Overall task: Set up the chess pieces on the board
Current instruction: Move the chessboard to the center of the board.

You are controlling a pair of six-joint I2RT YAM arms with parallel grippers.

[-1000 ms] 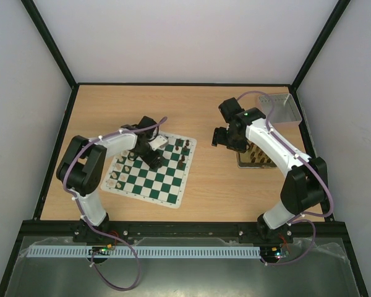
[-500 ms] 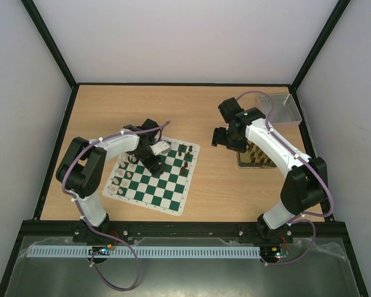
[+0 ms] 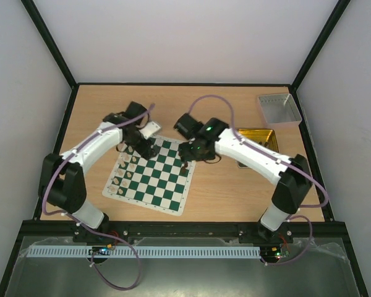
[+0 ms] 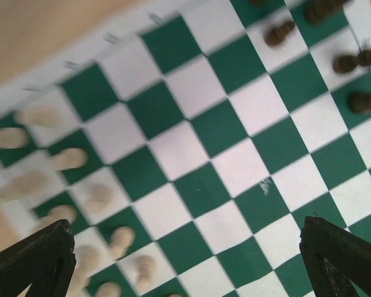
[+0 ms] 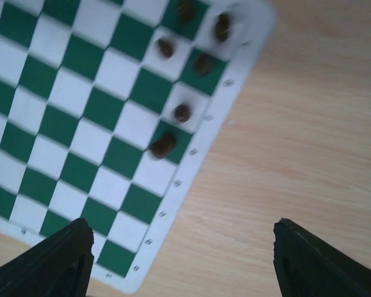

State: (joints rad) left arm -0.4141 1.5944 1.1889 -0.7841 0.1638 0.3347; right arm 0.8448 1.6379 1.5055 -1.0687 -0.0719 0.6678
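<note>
The left tool (image 4: pixel 185 250) and right tool (image 5: pixel 182 244) are hovering, spread wide, above the chessboard (image 3: pixel 154 185) carrying chess pieces (image 5: pixel 163 145).

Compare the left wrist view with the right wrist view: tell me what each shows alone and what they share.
Left wrist only: cream pieces, blurred, along one side of the board, and the left fingers, spread wide. Right wrist only: the right fingers, spread with nothing between them. Both: the green and white board, dark pieces standing on it, and table past its border, far more of it in the right wrist view.
</note>
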